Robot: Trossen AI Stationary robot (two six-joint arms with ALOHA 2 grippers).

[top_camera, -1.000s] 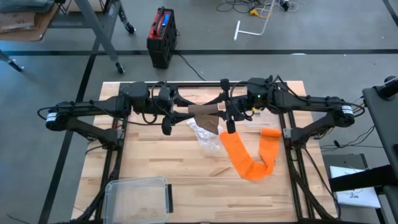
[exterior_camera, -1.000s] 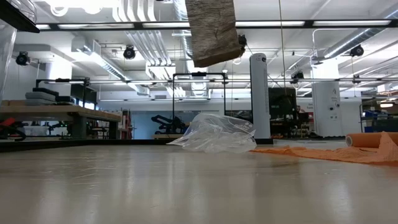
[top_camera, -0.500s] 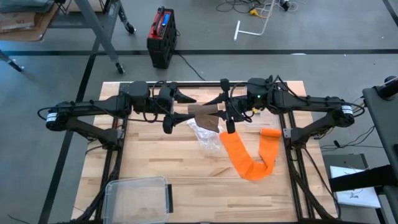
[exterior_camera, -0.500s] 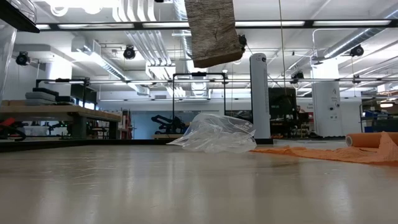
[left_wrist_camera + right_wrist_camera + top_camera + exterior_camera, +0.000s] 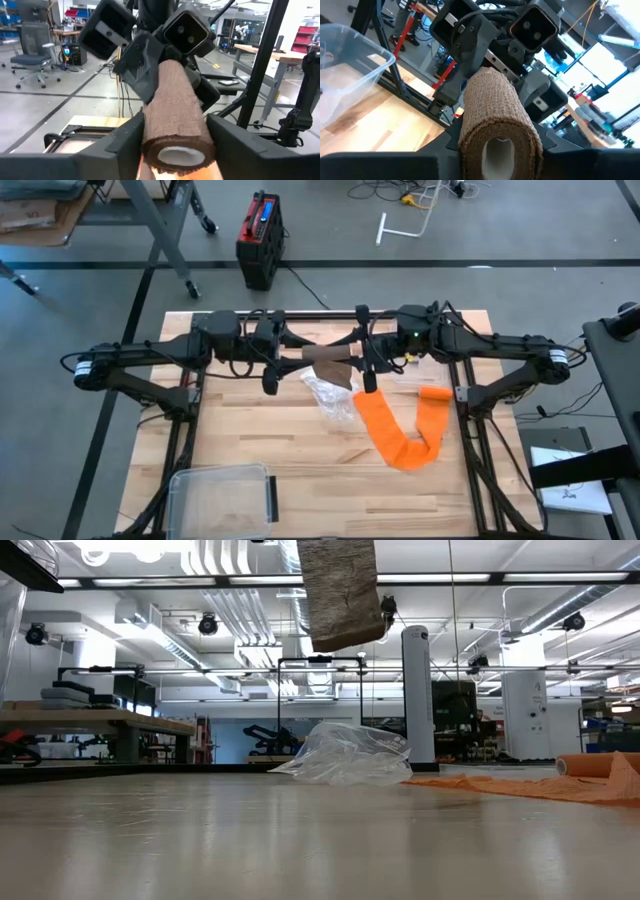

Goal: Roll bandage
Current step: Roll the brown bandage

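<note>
Left end effector (image 5: 290, 360) and right end effector (image 5: 360, 358) meet nose to nose above the far middle of the wooden worktop (image 5: 250, 430), the right one grasping and the left one closing on an end of the brown bandage roll (image 5: 328, 357), which is carried in the air between them. In the left wrist view the roll (image 5: 175, 117) sits between that arm's two dark fingers (image 5: 125, 137), its hollow core facing the camera; in the right wrist view the roll (image 5: 495, 117) shows in the same way, core forward. In the low view its end (image 5: 340, 592) hangs well clear of the worktop.

Change over the last second: half a second ago the left fingers stood spread wider, clear of the roll; they are now closing back onto it, while the right end effector has kept its grip and the roll has barely shifted. This reads as a regrasp by the left arm, probably one stroke of the turn-and-release cycle that winds the roll tighter.

Below the roll lies a crumpled clear plastic wrapper (image 5: 327, 395); just beside it an unrolled orange bandage (image 5: 395, 430) trails toward the right edge, one end still coiled (image 5: 434, 394). A clear plastic container (image 5: 222, 498) stands at the near left corner.
</note>
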